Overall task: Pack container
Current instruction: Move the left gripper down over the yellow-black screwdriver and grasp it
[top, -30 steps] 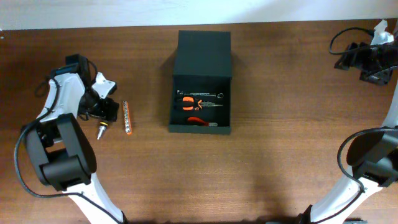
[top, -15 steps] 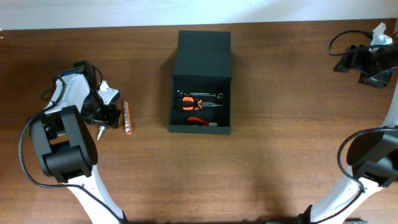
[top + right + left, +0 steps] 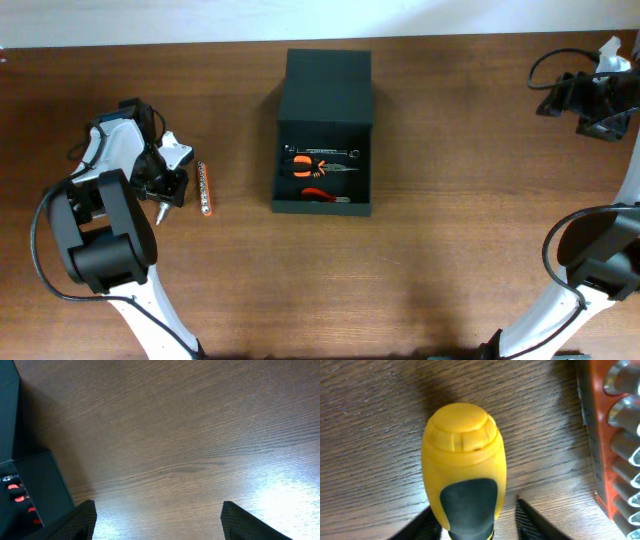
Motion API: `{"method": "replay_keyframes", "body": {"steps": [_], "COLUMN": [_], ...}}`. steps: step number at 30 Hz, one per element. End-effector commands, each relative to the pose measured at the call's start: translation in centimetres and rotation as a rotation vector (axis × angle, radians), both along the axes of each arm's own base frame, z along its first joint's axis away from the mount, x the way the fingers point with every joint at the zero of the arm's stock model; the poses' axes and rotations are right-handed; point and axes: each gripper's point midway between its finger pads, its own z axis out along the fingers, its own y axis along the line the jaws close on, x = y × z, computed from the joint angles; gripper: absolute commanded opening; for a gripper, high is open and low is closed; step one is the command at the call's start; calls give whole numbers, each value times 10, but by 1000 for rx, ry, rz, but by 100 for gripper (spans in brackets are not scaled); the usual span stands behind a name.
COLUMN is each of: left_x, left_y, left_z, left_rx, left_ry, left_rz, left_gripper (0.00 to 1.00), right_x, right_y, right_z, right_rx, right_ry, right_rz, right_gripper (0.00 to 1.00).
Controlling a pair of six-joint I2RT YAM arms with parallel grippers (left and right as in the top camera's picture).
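Observation:
The black container (image 3: 286,160) stands open at the table's middle, its lid (image 3: 328,85) folded back. Inside lie orange-handled pliers (image 3: 310,167), a red-handled tool (image 3: 318,195) and a metal wrench (image 3: 326,152). A yellow and black screwdriver (image 3: 464,455) lies on the table at the left, and its tip end shows in the overhead view (image 3: 160,210). My left gripper (image 3: 480,527) is low over it, fingers on either side of the handle, with a gap on the right side. My right gripper (image 3: 160,525) is open and empty above bare wood at the far right (image 3: 590,100).
An orange bit holder with several metal sockets (image 3: 204,189) lies just right of the screwdriver and also shows in the left wrist view (image 3: 615,435). The container's corner shows at the left edge of the right wrist view (image 3: 30,485). Cables trail from the right arm at the back right.
Since one second ago my left gripper has shifted down onto the screwdriver handle. In the last half second its fingers have been closing. The right arm has barely shifted.

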Motion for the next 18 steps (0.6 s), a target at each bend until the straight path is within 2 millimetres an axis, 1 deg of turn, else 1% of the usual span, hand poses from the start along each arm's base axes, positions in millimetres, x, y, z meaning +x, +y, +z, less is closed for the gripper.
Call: {"method": "replay_keyframes", "body": {"steps": [1,5,9,10,11,18], "left_x": [-1,-1,-1,-1,-1,1], "left_y": [-2,-2,-2,-2,-2,-2], "left_z": [-7,-7,-7,-7,-7,-4], "left_rx": [-16,-16,-16,-16,-15,-14], "left_ry": [15,15,14,14,14,11], "left_rz": [-5,-5,-5,-5,-5,-5], "left_gripper": [33,21,8,3,2,2], "right_x": [0,0,0,0,0,0], "right_y": [1,1,1,1,1,1], "right_z": [-2,-2,-2,-2,-2,-2], "right_rx": [14,14,14,14,15,15], "right_ry": [2,2,3,3,2,2], "right_rz": [-1,-1,-1,-1,-1,-1], "right_gripper": [79,79,79,79,79,79]}}
